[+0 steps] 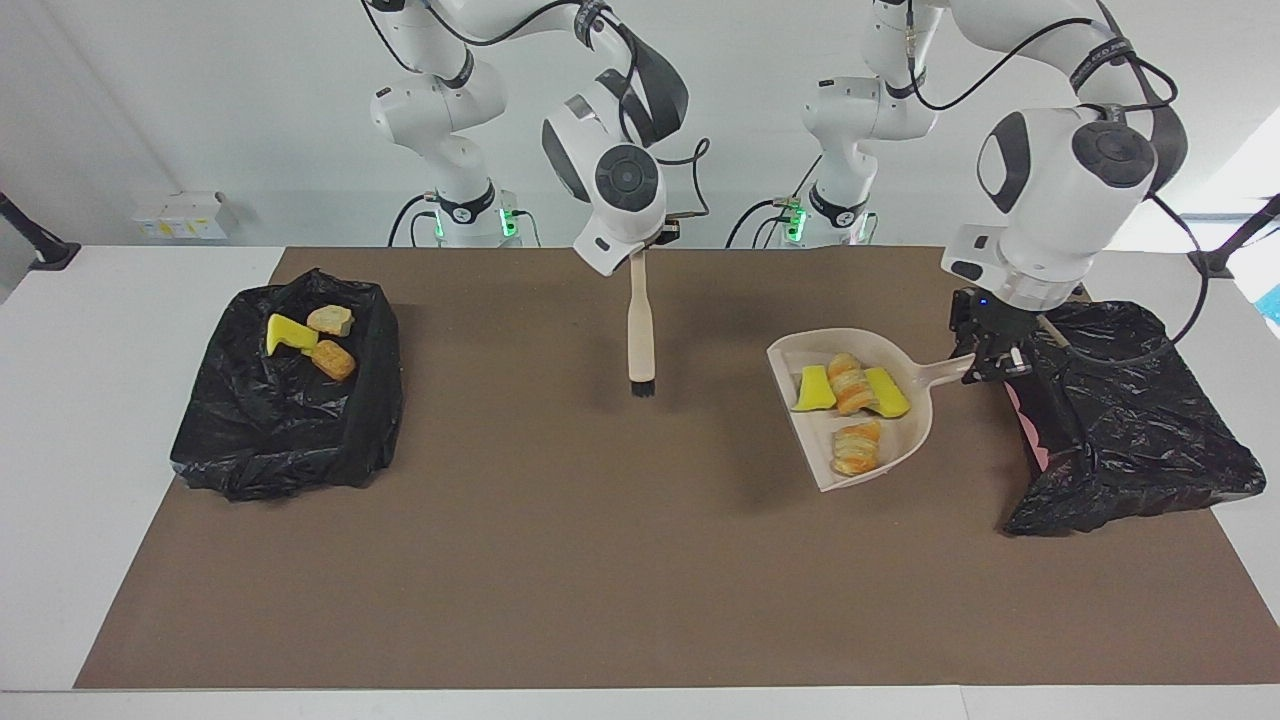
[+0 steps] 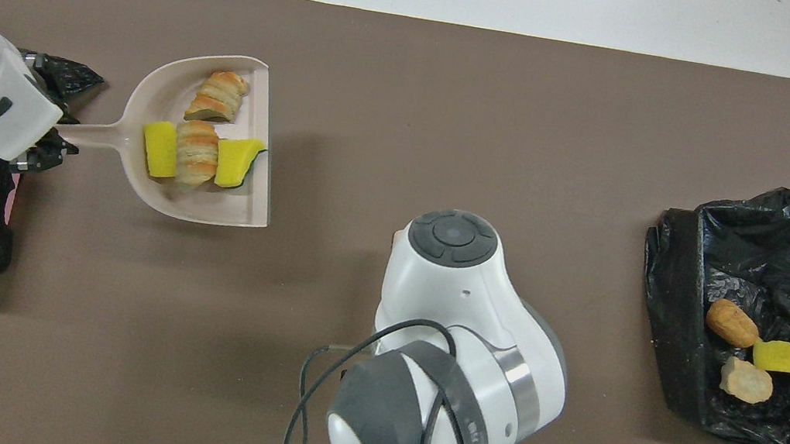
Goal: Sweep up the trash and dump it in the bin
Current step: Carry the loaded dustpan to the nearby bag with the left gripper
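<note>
My left gripper (image 1: pixel 985 362) is shut on the handle of the beige dustpan (image 1: pixel 905 440), next to the black bin at the left arm's end. It also shows in the overhead view (image 2: pixel 46 146), as does the dustpan (image 2: pixel 240 211). The pan is held about level and holds trash: two yellow sponge pieces (image 1: pixel 812 390) and two bread lumps (image 1: pixel 858 447). My right gripper (image 1: pixel 640 252) is shut on a wooden brush (image 1: pixel 641 335) that hangs bristles down over the mat's middle. In the overhead view the right arm hides the brush. Three more trash pieces (image 1: pixel 318 340) lie in the other bin.
A black bag-lined bin (image 1: pixel 290 430) stands at the right arm's end of the brown mat (image 1: pixel 600 560). A second black bag-lined bin (image 1: pixel 1140 440) stands at the left arm's end, beside the dustpan handle. White table borders the mat.
</note>
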Controlling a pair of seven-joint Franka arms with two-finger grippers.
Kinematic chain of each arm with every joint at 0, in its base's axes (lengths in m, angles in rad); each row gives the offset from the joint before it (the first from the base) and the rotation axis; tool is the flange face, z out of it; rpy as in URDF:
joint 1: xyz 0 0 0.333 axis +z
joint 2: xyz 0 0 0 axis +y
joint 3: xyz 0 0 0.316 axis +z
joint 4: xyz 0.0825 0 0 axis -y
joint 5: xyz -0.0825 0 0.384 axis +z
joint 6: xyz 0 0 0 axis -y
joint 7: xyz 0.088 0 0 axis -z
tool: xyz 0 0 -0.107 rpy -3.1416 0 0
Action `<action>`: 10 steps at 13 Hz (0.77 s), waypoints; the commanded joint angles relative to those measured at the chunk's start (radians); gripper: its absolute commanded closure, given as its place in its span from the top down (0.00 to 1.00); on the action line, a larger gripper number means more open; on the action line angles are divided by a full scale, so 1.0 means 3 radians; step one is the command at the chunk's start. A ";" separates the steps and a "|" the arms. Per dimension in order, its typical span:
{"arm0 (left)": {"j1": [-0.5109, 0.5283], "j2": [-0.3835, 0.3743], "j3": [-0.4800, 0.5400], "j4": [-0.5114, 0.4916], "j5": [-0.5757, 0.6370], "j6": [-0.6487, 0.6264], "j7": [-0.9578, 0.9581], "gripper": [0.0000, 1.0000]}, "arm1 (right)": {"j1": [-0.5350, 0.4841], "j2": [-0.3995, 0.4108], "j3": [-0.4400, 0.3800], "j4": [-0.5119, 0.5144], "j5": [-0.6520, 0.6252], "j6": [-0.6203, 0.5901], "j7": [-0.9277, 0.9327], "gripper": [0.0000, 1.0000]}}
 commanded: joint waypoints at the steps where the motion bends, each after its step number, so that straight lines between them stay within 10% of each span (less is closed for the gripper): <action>1: 0.0309 0.0004 -0.0031 0.0073 -0.0050 -0.0078 0.0462 0.00 | 0.0273 -0.0230 -0.0008 -0.0266 0.0041 0.0179 0.0150 0.00; 10: 0.1475 0.0045 -0.0001 0.0507 0.0078 -0.0221 0.1798 0.00 | 0.0841 -0.0297 -0.0003 -0.1073 0.0174 0.1022 0.0538 0.00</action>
